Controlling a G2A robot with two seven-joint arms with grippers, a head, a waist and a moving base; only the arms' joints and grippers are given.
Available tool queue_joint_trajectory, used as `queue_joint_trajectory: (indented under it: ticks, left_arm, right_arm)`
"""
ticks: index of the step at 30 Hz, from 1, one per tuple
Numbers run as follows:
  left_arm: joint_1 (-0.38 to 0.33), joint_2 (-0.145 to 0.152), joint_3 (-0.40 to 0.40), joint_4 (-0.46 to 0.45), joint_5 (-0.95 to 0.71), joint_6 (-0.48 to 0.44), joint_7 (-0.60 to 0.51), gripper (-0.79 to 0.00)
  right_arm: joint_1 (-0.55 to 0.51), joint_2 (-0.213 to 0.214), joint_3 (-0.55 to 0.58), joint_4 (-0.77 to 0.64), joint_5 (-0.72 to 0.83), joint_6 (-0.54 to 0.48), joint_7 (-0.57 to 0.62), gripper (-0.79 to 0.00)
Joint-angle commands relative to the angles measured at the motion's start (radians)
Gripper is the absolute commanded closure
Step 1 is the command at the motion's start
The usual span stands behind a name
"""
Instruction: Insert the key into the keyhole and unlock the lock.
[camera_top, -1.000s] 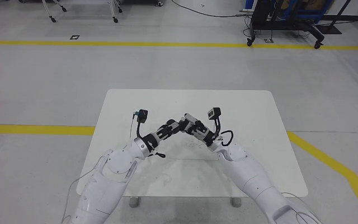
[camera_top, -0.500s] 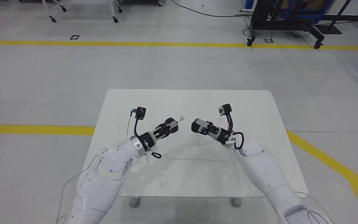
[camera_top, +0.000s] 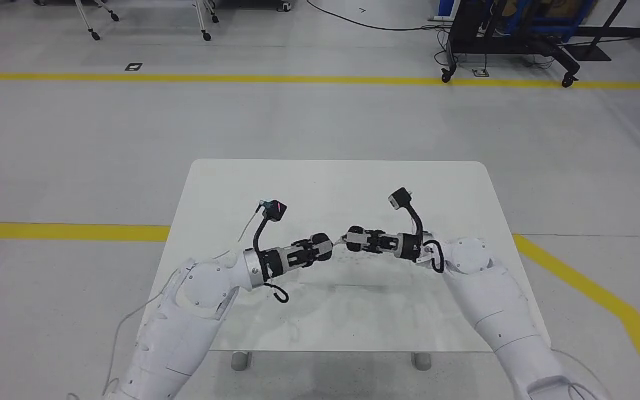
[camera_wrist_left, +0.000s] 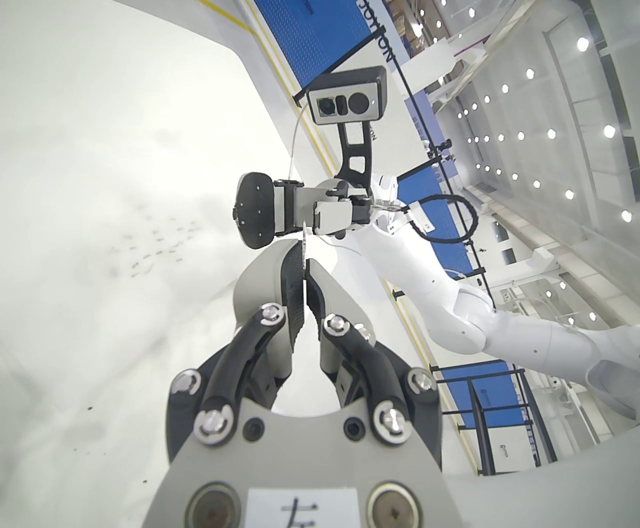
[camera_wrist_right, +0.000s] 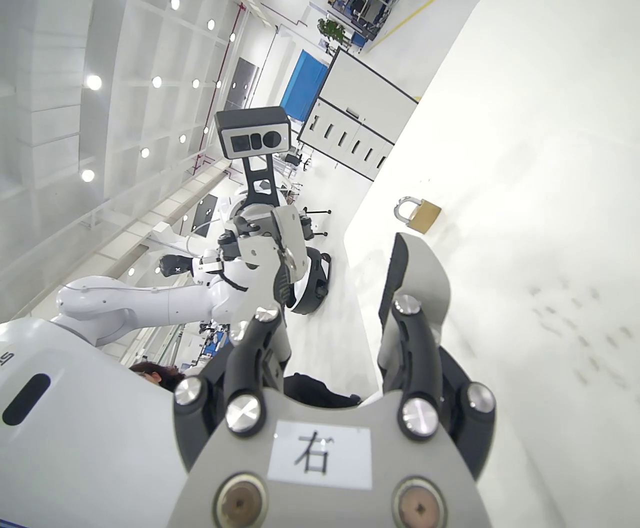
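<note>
My left gripper (camera_wrist_left: 304, 270) (camera_top: 328, 242) is shut on a thin silver key (camera_wrist_left: 303, 247), whose blade sticks out past the fingertips. My right gripper (camera_wrist_right: 342, 260) (camera_top: 353, 238) faces it tip to tip over the middle of the white table (camera_top: 450, 190), with its jaws open and nothing held. In the right wrist view the left gripper and the key (camera_wrist_right: 288, 259) stand just off one of the right fingers (camera_wrist_right: 280, 295). A brass padlock (camera_wrist_right: 422, 215) with a silver shackle lies flat on the table beyond the right gripper, apart from both grippers.
The tabletop around the grippers bears faint scuff marks (camera_wrist_left: 155, 245). The table's far edge runs behind the padlock, with the workshop floor beyond it.
Half a second ago the grippers stood apart with the key in the left one. They have since come back together tip to tip, slightly nearer the table's front.
</note>
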Motion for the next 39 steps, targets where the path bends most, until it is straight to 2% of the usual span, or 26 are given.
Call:
queue_joint_trajectory:
  ticks: [1,7,12,15,17,18,20,29,30,31,39]
  left_arm:
    - [-0.002,0.001,0.007,0.001,0.003,0.0,-0.006,0.0]
    - [-0.01,0.003,0.018,0.006,0.007,0.004,-0.006,0.0]
    - [-0.014,0.005,0.025,0.007,0.012,0.003,-0.003,0.0]
    - [-0.013,0.007,0.027,0.006,0.012,0.0,0.006,0.0]
    - [-0.012,0.007,0.027,0.005,0.008,-0.002,0.013,0.0]
    - [-0.012,0.008,0.027,0.004,0.007,-0.005,0.013,0.0]
    - [-0.012,0.009,0.028,0.004,0.007,-0.008,0.013,0.0]
    - [-0.015,0.014,0.027,0.007,-0.015,-0.014,0.011,0.0]
    - [-0.015,0.015,0.025,0.007,-0.018,-0.009,0.021,-0.169]
    - [-0.015,0.015,0.023,0.008,-0.017,-0.003,0.027,-0.785]
    - [-0.012,0.018,0.015,0.003,0.0,0.013,0.073,-0.785]
  right_arm:
    - [-0.002,0.001,-0.005,0.0,0.027,-0.008,0.019,-0.32]
    - [-0.001,0.005,-0.01,0.004,0.068,-0.029,0.053,-0.314]
    - [-0.002,0.012,-0.019,-0.018,0.084,-0.023,0.059,-0.277]
    - [-0.001,0.016,-0.024,-0.022,0.088,-0.019,0.063,-0.215]
    - [0.0,0.018,-0.027,-0.025,0.088,-0.019,0.063,-0.139]
    - [0.0,0.019,-0.028,-0.025,0.089,-0.02,0.062,-0.062]
    - [0.0,0.021,-0.03,-0.023,0.092,-0.021,0.061,0.0]
    - [0.0,0.029,-0.046,-0.032,0.087,-0.022,0.06,0.0]
    - [-0.001,0.03,-0.048,-0.034,0.088,-0.023,0.059,0.0]
    - [-0.002,0.031,-0.049,-0.038,0.09,-0.025,0.057,0.0]
    - [-0.016,0.04,-0.063,-0.058,0.111,-0.039,0.043,0.0]
